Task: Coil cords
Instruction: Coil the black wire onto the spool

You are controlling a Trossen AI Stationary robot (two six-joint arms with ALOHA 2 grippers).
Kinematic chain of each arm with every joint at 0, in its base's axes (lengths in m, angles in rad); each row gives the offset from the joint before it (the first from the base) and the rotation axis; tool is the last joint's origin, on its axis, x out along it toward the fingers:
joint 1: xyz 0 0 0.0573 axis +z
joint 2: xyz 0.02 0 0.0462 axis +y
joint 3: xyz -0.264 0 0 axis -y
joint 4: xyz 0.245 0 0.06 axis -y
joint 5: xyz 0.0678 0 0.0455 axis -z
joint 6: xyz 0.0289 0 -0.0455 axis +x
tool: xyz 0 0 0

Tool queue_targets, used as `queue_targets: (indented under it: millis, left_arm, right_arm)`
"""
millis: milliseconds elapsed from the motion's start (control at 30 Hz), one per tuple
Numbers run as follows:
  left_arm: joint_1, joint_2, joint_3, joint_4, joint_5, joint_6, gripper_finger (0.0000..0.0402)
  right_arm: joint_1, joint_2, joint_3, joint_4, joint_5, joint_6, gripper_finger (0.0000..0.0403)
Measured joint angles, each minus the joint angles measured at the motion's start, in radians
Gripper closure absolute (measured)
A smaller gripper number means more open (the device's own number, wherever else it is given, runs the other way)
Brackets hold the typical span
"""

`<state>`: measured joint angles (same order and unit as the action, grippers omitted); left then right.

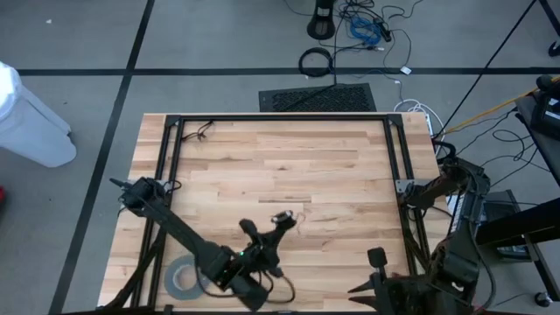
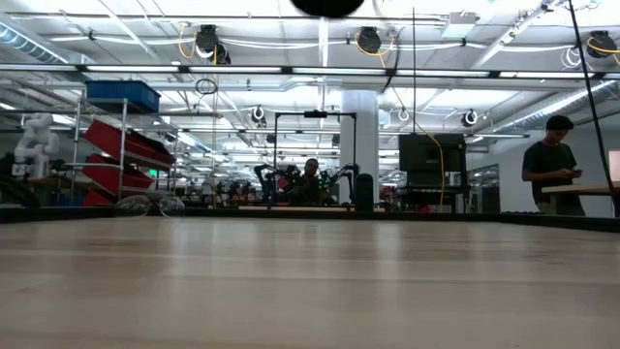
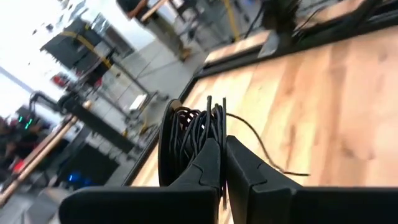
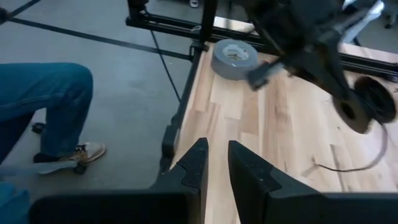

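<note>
the left gripper [image 3: 221,158] is clamped on the rim of a black spool wound with thin dark wire [image 3: 193,127], above the pale wood-grain table [image 1: 350,166]. the right gripper [image 4: 214,165], jaws slightly parted and holding nothing, waits at the table's near right edge.

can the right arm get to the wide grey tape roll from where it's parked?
Probably not directly: the grey tape roll sits at the table's near left corner, and the left arm, its gripper shut on the rim of the spool of thin dark wire, lies between it and the right gripper.
</note>
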<state>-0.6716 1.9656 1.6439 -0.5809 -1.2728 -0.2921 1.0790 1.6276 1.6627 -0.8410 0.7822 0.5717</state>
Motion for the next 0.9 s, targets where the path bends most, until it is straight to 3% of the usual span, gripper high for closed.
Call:
queue_targets:
  millis: [233,367,900]
  left_arm:
    - [0.098,0.003,-0.059,-0.06,0.119,-0.12,0.0394]
    - [0.129,0.005,-0.083,-0.065,0.125,-0.133,0.0394]
    - [0.214,0.044,-0.091,-0.143,0.076,0.227,0.0394]
  right_arm:
    - [0.013,0.0,0.0,0.0,0.0,0.0,0.0353]
    - [0.012,0.0,0.0,-0.001,0.001,0.012,0.0353]
    - [0.012,0.002,0.0,-0.003,0.019,0.032,0.0353]
